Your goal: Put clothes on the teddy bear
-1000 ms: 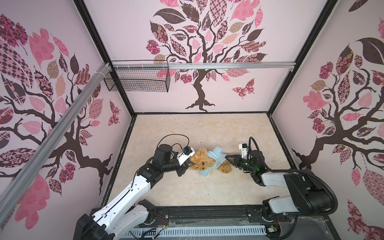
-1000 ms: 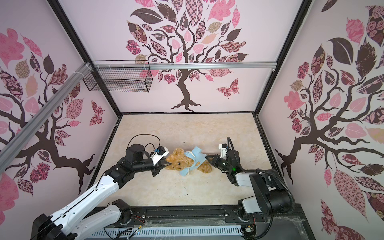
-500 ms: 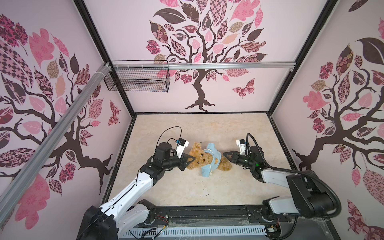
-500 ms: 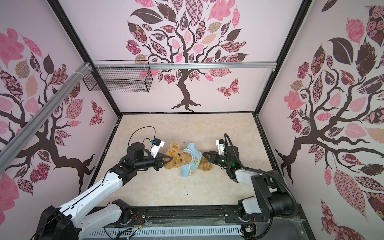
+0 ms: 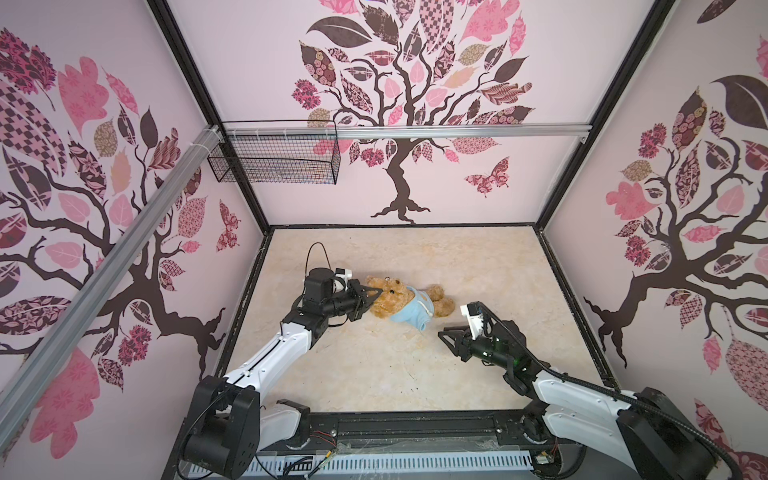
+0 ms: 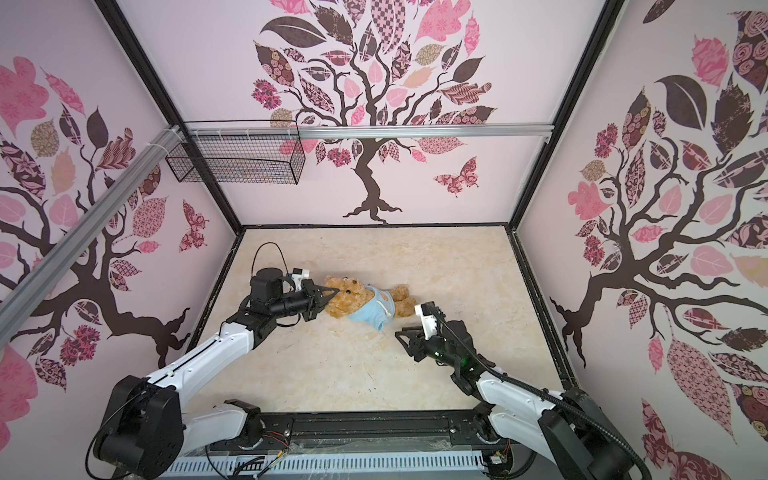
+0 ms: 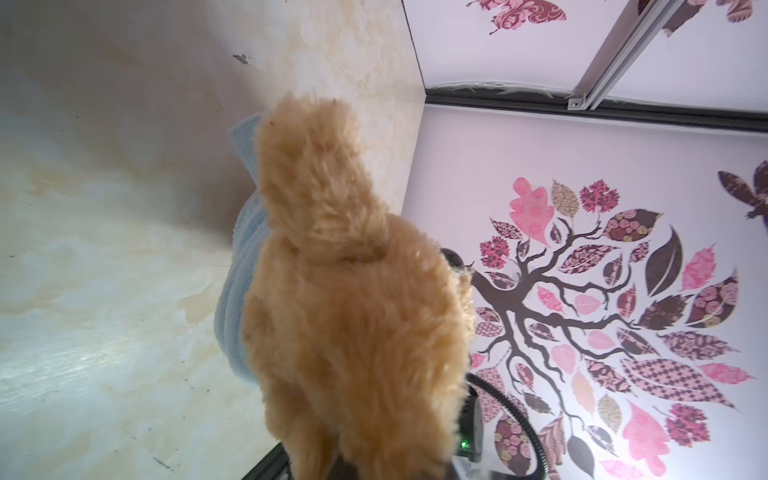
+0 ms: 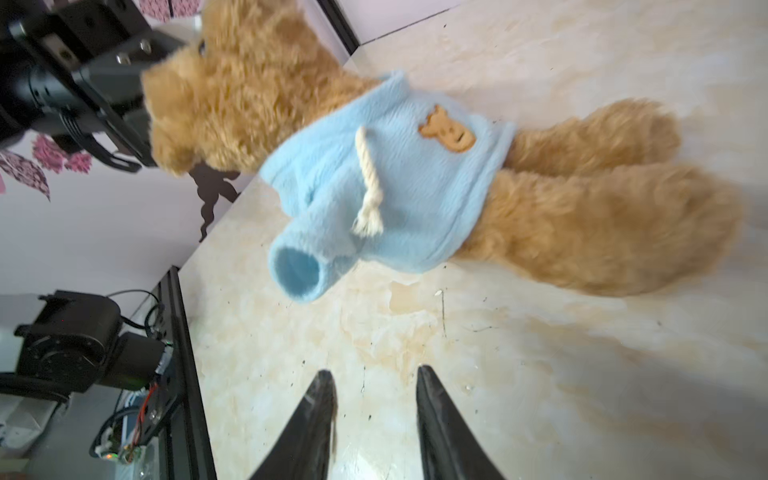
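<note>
A beige marbled floor (image 5: pixel 374 374) is enclosed by pale pink walls printed with brown and pink trees. Above it, somewhat left of the middle, a small fluffy golden-brown plush teddy bear (image 5: pixel 390 302) is held up lengthwise, its head toward the left arm and its legs toward the right arm.

In both top views the left gripper (image 5: pixel 375 296) is seen clamped shut on the fur of the bear's head. The right gripper (image 8: pixel 374 376) is held partly open with nothing in it, clear of the teddy bear and near its legs.

A light-blue fleece shirt (image 8: pixel 395 178) is drawn over the torso, with the hem reaching the tops of the legs. One short blue sleeve (image 8: pixel 297 270) is shown hollow in the right wrist view, with no paw in it. A white twisted cord (image 8: pixel 368 183) lies across the front.

The body is judged to be dressed and the empty sleeve to be what remains. The head grip is best used as an anchor, so that the teddy bear is not dragged along. Only the cuff of the sleeve should be pinched, not the cord or the fur beneath. The cuff should be drawn gently along the line of the hidden arm. A hard pull could ride the shirt up toward the neck.
</note>
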`<control>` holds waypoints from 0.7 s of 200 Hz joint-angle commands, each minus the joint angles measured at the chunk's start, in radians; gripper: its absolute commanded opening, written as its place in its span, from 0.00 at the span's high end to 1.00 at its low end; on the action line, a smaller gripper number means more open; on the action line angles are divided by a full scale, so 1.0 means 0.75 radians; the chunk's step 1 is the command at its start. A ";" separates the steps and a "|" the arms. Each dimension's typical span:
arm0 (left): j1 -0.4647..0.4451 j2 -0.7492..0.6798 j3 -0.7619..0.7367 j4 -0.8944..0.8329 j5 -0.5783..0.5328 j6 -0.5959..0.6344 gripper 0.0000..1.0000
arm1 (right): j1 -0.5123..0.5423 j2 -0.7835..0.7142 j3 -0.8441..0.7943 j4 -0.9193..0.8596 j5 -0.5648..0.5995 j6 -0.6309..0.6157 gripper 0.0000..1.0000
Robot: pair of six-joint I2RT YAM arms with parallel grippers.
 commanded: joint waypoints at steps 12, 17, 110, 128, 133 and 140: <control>0.002 0.029 -0.088 0.282 0.084 -0.361 1.00 | 0.025 0.254 -0.013 0.416 0.112 -0.029 0.63; 0.002 0.029 -0.101 0.310 0.083 -0.389 1.00 | 0.028 0.305 -0.005 0.467 0.097 -0.014 0.62; -0.018 0.027 -0.139 0.372 0.086 -0.447 1.00 | 0.054 0.735 0.081 0.958 0.045 0.164 0.64; -0.026 0.035 -0.138 0.373 0.084 -0.443 1.00 | 0.054 0.724 0.082 0.953 0.067 0.174 0.65; -0.029 0.037 -0.137 0.372 0.084 -0.441 1.00 | 0.054 0.723 0.084 0.952 0.078 0.174 0.66; -0.032 0.040 -0.135 0.376 0.084 -0.443 1.00 | 0.055 0.723 0.084 0.953 0.091 0.174 0.67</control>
